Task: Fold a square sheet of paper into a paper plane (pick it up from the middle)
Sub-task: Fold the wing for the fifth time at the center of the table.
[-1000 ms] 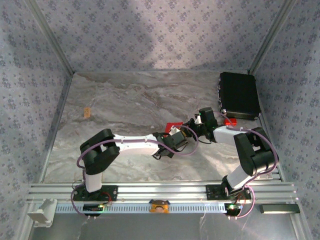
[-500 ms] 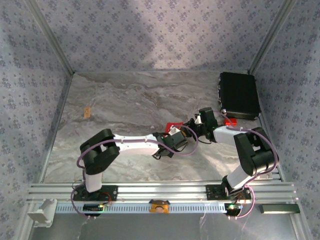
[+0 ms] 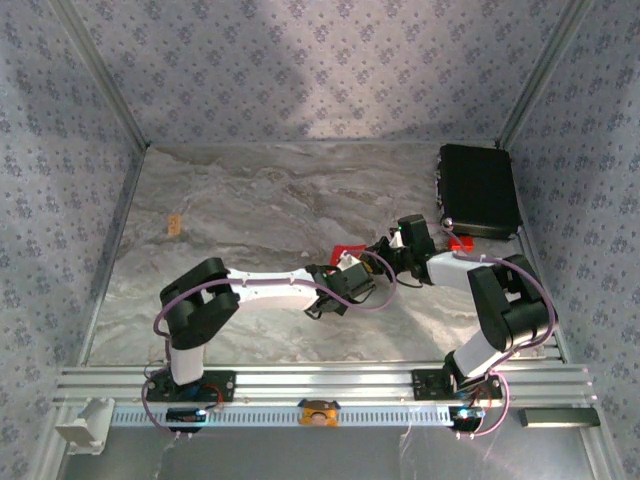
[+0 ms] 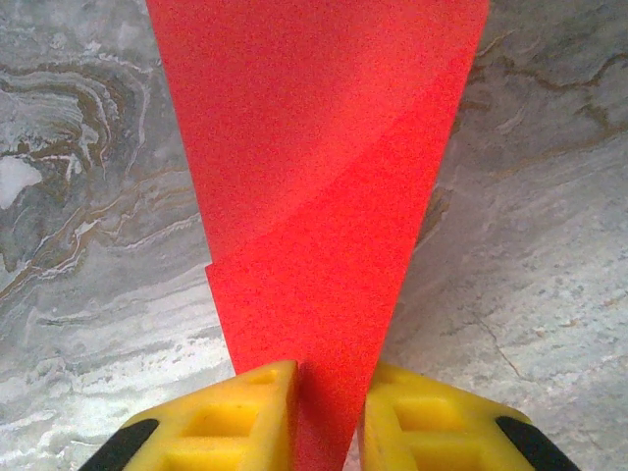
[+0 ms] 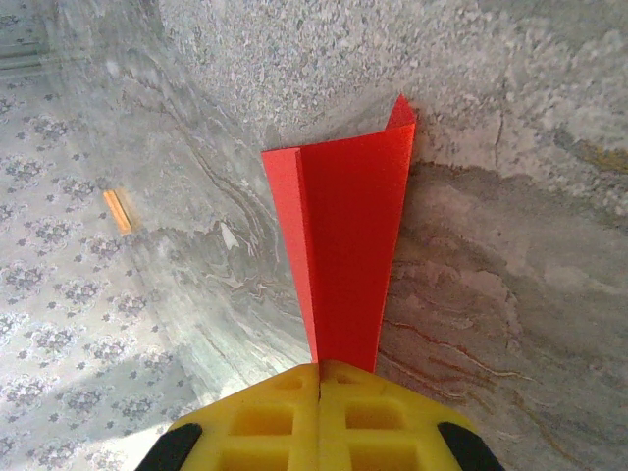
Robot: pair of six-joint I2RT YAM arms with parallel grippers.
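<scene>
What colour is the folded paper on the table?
The folded paper is plain bright red, without any pattern; the left wrist view shows it best.

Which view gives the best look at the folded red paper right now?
The right wrist view: the folded red paper shows its full outline down to the right gripper, with its layers distinct. The left wrist view is so close that the wide end is cropped. In the top external view it is a small, partly hidden red sliver.

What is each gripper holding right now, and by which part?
Only the right gripper holds the folded red paper. The left gripper is still part open around its narrow end, and the right gripper is shut on a tapered tip.
</scene>
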